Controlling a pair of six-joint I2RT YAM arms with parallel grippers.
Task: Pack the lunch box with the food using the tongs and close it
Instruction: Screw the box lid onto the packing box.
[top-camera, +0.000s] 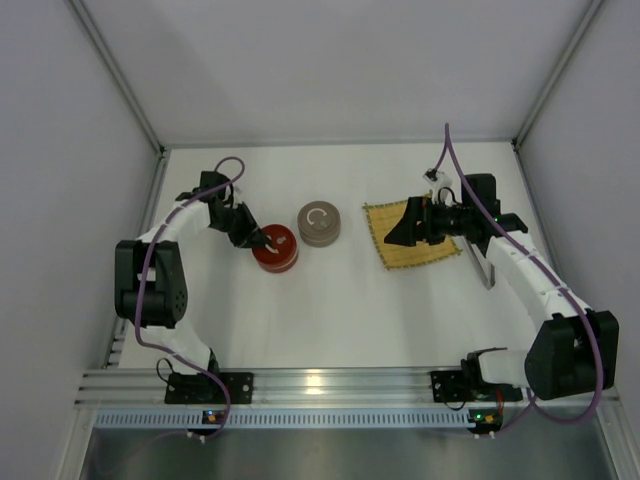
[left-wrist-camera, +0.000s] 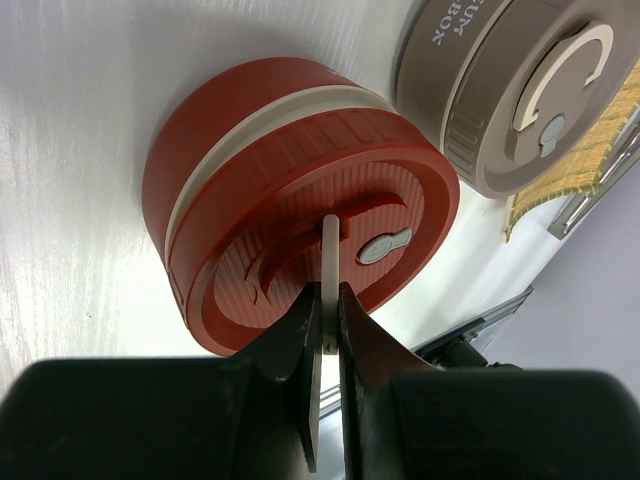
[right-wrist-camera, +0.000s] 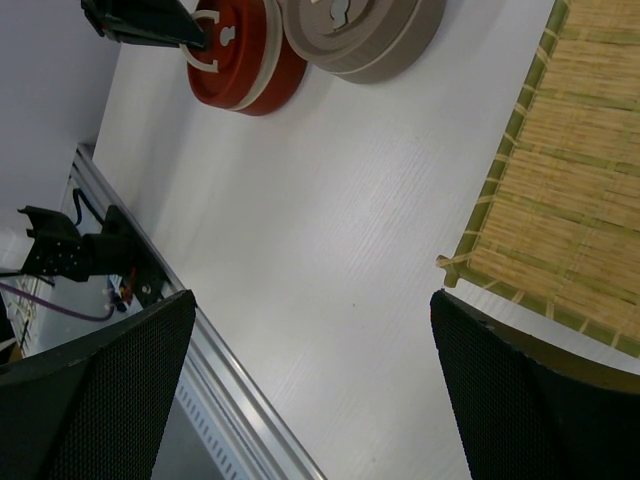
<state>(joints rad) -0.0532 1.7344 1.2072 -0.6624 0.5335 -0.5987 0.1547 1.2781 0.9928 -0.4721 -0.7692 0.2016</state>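
The red round lunch box (top-camera: 275, 249) stands left of centre with its lid on. My left gripper (left-wrist-camera: 329, 300) is shut on the thin white handle (left-wrist-camera: 329, 250) that stands up from the red lid (left-wrist-camera: 330, 215). In the top view this gripper (top-camera: 258, 238) reaches in over the box's left edge to the lid. My right gripper (top-camera: 398, 228) hovers open over the left part of the bamboo mat (top-camera: 432, 252), with nothing between its fingers (right-wrist-camera: 100, 390). The slim silvery tongs (top-camera: 483, 264) lie on the table just right of the mat, under the right arm. The food is hidden from view.
A taupe round container (top-camera: 319, 224) with a white C-shaped handle (left-wrist-camera: 560, 70) stands right beside the red box. White walls close in the table on three sides. An aluminium rail (top-camera: 320, 385) runs along the near edge, also in the right wrist view (right-wrist-camera: 215, 380).
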